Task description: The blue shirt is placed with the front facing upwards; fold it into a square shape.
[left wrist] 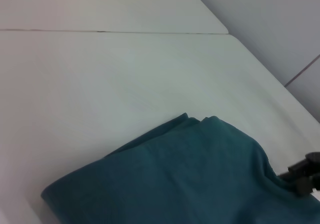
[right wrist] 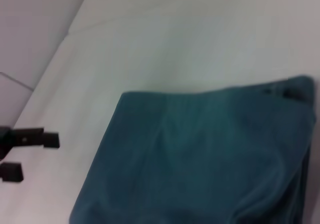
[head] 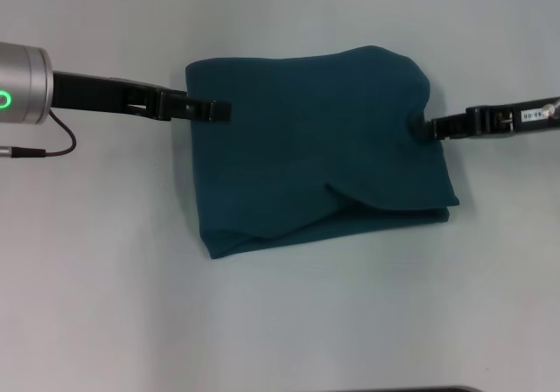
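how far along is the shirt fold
Mostly done: the shirt already lies as a rough square, plain side up. In hand: right gripper at its right edge. Left: the near edge is uneven with layers showing; let go, tidy.

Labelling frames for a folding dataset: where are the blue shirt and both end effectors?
blue shirt (head: 306,147): head view, middle of folded cloth.
left end effector (head: 213,109): head view, fingertips over shirt's edge.
right end effector (head: 422,128): head view, tips at shirt's edge.

head: overhead, looking down | wrists: low, near | shared: blue shirt (head: 319,147)
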Robot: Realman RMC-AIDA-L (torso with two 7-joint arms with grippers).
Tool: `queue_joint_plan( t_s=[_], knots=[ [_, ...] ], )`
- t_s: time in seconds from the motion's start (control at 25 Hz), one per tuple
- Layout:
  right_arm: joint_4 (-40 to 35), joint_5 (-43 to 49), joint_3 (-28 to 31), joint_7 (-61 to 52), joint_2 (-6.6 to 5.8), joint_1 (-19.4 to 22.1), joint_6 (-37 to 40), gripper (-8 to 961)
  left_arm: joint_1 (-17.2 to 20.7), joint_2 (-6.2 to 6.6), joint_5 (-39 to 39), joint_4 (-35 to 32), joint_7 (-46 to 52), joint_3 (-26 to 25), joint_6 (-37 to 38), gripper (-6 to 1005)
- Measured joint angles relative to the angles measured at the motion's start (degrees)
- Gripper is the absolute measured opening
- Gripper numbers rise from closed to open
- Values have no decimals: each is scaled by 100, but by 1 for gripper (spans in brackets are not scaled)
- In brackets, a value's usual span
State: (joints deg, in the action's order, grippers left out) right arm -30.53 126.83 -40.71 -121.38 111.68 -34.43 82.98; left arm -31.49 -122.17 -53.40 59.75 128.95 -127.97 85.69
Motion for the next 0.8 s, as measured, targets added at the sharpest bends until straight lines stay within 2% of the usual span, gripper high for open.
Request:
queue_joint_plan(
  t_s=[0.24, 0.76, 0.8],
  knots=[
    [3, 25, 10, -31, 4, 29, 256, 357, -7, -16, 20, 1, -20, 0, -7, 964],
    [11, 180, -8, -128, 67, -27, 266, 355, -27, -22, 1, -70, -73, 1, -7, 964],
    [12, 240, -10, -175, 69, -32, 262, 328, -29, -24, 1, -70, -73, 1, -4, 964]
  ],
)
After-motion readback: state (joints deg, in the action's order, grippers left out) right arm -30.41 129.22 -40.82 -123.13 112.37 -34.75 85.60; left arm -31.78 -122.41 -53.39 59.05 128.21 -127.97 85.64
